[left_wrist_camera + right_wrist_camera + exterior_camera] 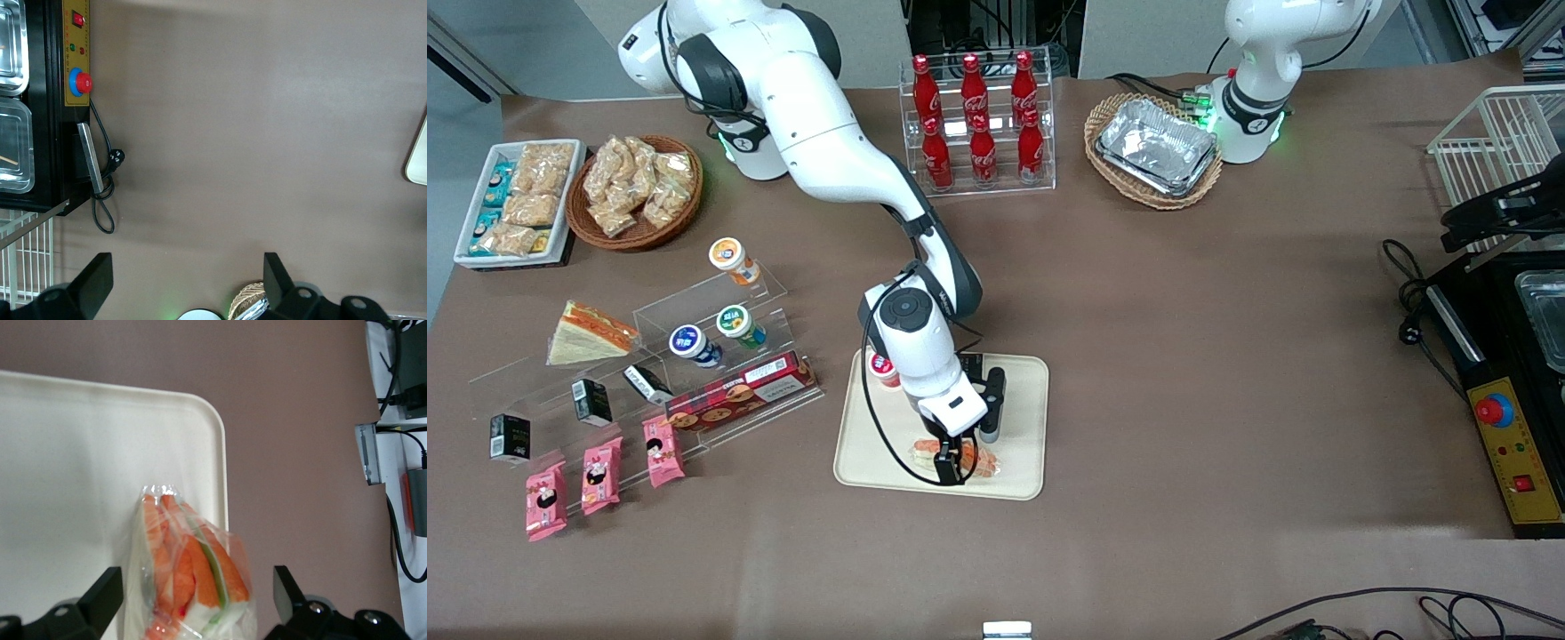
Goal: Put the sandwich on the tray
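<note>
The sandwich (984, 462), clear-wrapped with orange filling stripes, lies on the cream-beige tray (1024, 418), near the tray edge closest to the front camera. My right gripper (959, 455) hangs straight over it, pointing down. In the right wrist view the sandwich (193, 573) sits between the two black fingers (107, 593), with a gap showing on each side, so the gripper (197, 597) is open and straddles it. The wrap rests close to the tray's rim (220, 453).
A small red-lidded cup (883, 367) stands on the tray, farther from the front camera. Toward the working arm's end are acrylic shelves with cups (734, 322), a wedge sandwich (591, 333), a cookie box (743, 391) and pink packets (600, 471). Cola bottles (978, 124) and a basket of foil trays (1158, 147) stand farther back.
</note>
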You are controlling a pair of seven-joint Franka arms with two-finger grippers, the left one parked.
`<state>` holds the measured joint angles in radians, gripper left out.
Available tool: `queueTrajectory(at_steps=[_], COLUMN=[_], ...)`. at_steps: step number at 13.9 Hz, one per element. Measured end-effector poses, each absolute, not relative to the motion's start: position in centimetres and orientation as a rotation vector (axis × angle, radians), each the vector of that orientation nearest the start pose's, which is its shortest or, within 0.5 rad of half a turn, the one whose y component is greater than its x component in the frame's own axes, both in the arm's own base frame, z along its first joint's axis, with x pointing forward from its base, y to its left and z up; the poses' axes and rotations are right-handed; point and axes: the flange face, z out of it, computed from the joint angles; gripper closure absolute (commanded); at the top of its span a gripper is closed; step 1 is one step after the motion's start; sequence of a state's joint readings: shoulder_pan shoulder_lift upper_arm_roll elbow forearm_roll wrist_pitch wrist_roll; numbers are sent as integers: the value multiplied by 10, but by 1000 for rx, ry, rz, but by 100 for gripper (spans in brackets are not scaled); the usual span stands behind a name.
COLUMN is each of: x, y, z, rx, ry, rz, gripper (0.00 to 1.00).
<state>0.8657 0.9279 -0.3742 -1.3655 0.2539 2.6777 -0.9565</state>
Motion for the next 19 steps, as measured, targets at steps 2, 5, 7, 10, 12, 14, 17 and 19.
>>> queueTrajectory(at_steps=[2,5,7,10,12,14,17,19], x=[645,645,644,646,645,640,629,620], y=[425,424,419,393,365,329,267,234], z=[246,284,322,386,430,477,535,561], rx=[-2451,-2464,-2464,-2518,-2574,-2634,-2721,-2764], ry=[-2125,-2013,-1939,-1767,-1611,-1452,-1217,-1050], rz=[-718,-689,-652,-581,-496,-410,-286,-223], gripper=[0,0,0,0,0,0,0,0])
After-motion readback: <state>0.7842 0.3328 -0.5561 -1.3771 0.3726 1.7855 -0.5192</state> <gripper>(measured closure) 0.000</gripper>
